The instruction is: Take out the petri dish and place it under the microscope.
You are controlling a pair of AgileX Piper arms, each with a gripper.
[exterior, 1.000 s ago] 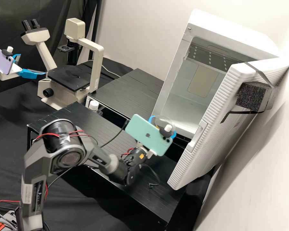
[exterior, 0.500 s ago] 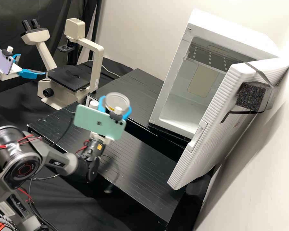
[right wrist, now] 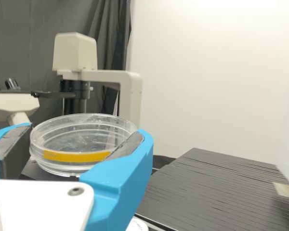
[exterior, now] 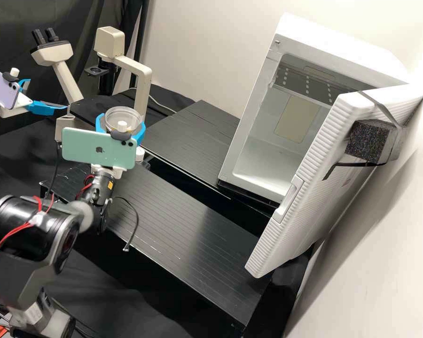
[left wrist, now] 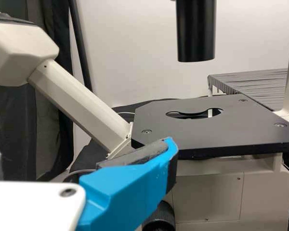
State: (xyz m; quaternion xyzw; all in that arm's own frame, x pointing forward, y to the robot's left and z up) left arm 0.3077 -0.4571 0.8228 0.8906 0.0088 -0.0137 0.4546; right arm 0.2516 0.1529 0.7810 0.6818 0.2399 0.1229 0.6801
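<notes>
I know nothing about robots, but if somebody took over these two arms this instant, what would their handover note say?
Right tool: closed on the clear petri dish, holding it in the air.
Left tool: open and holding nothing, beside the microscope.
Done: the dish is out of the white cabinet, whose door stands open.
Left to do: bring the dish to the microscope's black stage, set it down under the dark tube and let go.
</notes>
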